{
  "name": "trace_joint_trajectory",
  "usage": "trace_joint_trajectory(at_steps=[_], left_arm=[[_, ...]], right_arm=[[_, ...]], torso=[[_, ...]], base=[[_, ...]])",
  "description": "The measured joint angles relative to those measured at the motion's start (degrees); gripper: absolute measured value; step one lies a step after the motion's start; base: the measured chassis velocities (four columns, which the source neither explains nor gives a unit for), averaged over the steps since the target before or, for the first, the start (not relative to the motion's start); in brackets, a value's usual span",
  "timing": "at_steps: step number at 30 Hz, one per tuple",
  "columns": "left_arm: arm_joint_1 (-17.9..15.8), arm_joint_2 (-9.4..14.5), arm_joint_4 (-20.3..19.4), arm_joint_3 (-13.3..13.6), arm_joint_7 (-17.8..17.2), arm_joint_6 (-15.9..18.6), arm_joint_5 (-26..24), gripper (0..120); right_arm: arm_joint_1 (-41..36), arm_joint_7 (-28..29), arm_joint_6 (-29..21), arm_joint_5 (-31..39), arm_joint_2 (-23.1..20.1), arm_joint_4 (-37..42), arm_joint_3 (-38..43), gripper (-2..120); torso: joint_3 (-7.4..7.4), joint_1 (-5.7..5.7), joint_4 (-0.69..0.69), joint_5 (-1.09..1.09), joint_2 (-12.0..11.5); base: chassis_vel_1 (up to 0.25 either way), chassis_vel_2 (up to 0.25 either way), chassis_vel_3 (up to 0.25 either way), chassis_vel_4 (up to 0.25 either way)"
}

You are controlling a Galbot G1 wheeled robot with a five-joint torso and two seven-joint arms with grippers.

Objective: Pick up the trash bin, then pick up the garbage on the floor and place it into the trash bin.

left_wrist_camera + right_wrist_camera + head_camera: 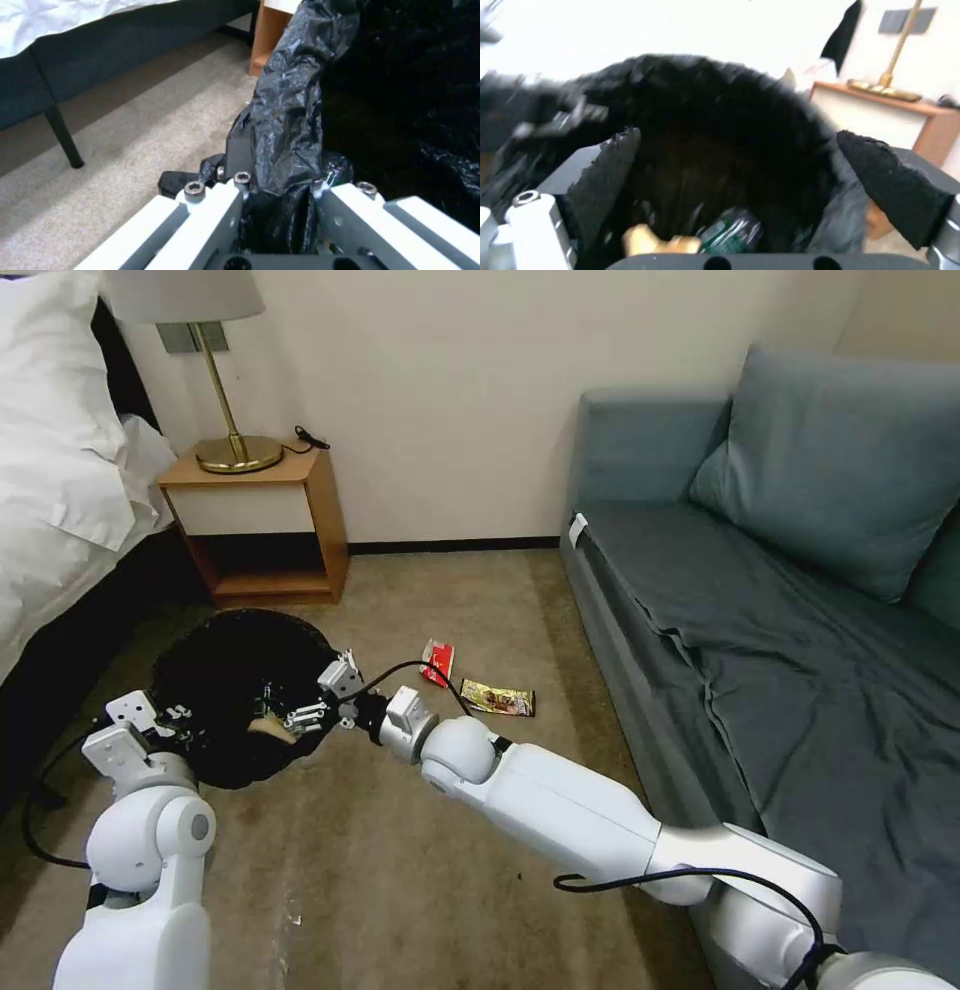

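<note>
From the head camera I have the trash bin (235, 695) off the carpet at ten o'clock, my left gripper (165, 715) at its near rim. My right gripper (300, 710) reaches over its mouth from four o'clock, fingers released. The red-and-white wrapper (437, 661) and gold-brown wrapper (497, 698) lie on the carpet at three o'clock of that gripper.

On the left wrist camera, the fingers are clenched on the black bag at the rim.

On the right wrist camera, crumpled brown paper (652, 240) and the bottle (727, 234) lie in the bin.
</note>
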Motion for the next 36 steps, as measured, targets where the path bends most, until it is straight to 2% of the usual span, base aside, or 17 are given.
trace_joint_trajectory(at_steps=[5, 9, 12, 14, 17, 18, 19, 21, 22, 24, 25, 27, 29, 36], left_arm=[[-0.1, -0.1, 0.3, 0.1, 0.0, 0.0, 0.0, 1], [-0.4, 0.2, 0.8, 0.3, 0.0, 0.0, -0.2, 1], [-0.7, 1.1, 1.0, 0.6, 0.2, 0.2, -0.9, 1], [-0.7, 1.5, 1.2, 0.6, 0.4, 0.3, -1.0, 1], [-0.6, 2.6, 1.9, 0.1, 1.7, 0.0, -1.8, 1], [-0.5, 3.3, 2.7, -0.1, 3.5, -1.2, -2.2, 1], [-0.5, 3.3, 2.7, -0.1, 3.5, -1.2, -2.2, 1], [-0.4, 3.9, 3.4, -0.3, 5.8, -2.4, -2.4, 1], [-0.4, 3.9, 3.4, -0.3, 5.8, -2.4, -2.4, 1], [0.0, 4.5, 3.8, -0.6, 9.6, -2.9, -2.4, 1], [0.0, 4.5, 3.8, -0.6, 9.6, -2.9, -2.4, 1], [0.2, 5.1, 4.2, -0.8, 13.0, -3.0, -1.9, 1], [0.2, 5.2, 4.5, -0.8, 14.0, -3.2, -1.7, 1], [-0.2, 4.6, 5.1, -0.6, 14.4, -3.9, -1.6, 1]], right_arm=[[2.2, 0.8, 0.0, 0.3, 0.0, 0.0, 3.9, 100], [2.9, 2.6, 0.0, 0.3, -1.0, 1.1, 10.1, 100], [0.7, 6.3, -1.0, -0.2, -3.0, 3.3, 17.7, 100], [-0.5, 7.3, -1.5, -0.2, -3.7, 4.1, 19.9, 100], [-5.5, 11.4, -3.5, 0.8, -6.3, 8.1, 26.1, 100], [-9.3, 13.3, -5.0, 1.5, -7.9, 11.4, 30.5, 100], [-9.3, 13.3, -5.0, 1.5, -7.9, 11.4, 30.5, 100], [-16.0, 13.9, -5.6, 0.6, -10.1, 16.6, 37.5, 100], [-16.0, 13.9, -5.6, 0.6, -10.1, 16.6, 37.5, 100], [-27.0, 13.8, -5.1, -1.9, -11.0, 21.8, 45.6, 100], [-27.0, 13.8, -5.1, -1.9, -11.0, 21.8, 45.6, 100], [-35.7, 12.9, -3.1, -4.9, -10.2, 24.4, 51.7, 100], [-38.6, 12.3, -1.9, -6.4, -9.4, 25.3, 54.0, 100], [-45.9, 9.4, 0.8, -11.2, -6.9, 26.7, 59.2, 100]], torso=[[0.0, 0.0, 0.01, 0.0, 0.0], [0.0, 0.0, 0.01, 0.0, 0.0], [0.0, 0.0, -0.01, 0.01, 0.0], [0.0, 0.0, 0.0, 0.01, 0.0], [0.0, 0.0, 0.0, 0.01, 0.0], [0.0, 0.0, 0.0, 0.03, 0.0], [0.0, 0.0, 0.0, 0.03, 0.0], [0.0, 0.0, 0.0, 0.01, 0.0], [0.0, 0.0, 0.0, 0.01, 0.0], [0.0, 0.0, -0.04, 0.02, 0.0], [0.0, 0.0, -0.04, 0.02, 0.0], [-0.01, 0.0, -0.05, 0.03, 0.0], [-0.01, 0.0, -0.02, 0.02, 0.0], [-0.01, 0.0, -0.01, 0.01, 0.0]], base=[[0.0, 0.0, 0.0, 0.0], [0.0, 0.0, 0.0, 0.0], [0.0, 0.0, 0.0, 0.0], [0.0, 0.0, 0.0, 0.0], [0.0, 0.0, 0.0, 0.0], [0.0, 0.0, 0.0, 0.0], [0.0, 0.0, 0.0, 0.0], [0.0, 0.0, 0.0, 0.0], [0.0, 0.0, 0.0, 0.0], [0.0, 0.0, 0.0, 0.0], [0.0, 0.0, 0.0, 0.0], [0.0, 0.0, 0.0, 0.0], [0.0, 0.0, 0.0, 0.0], [0.0, 0.0, 0.0, 0.0]])
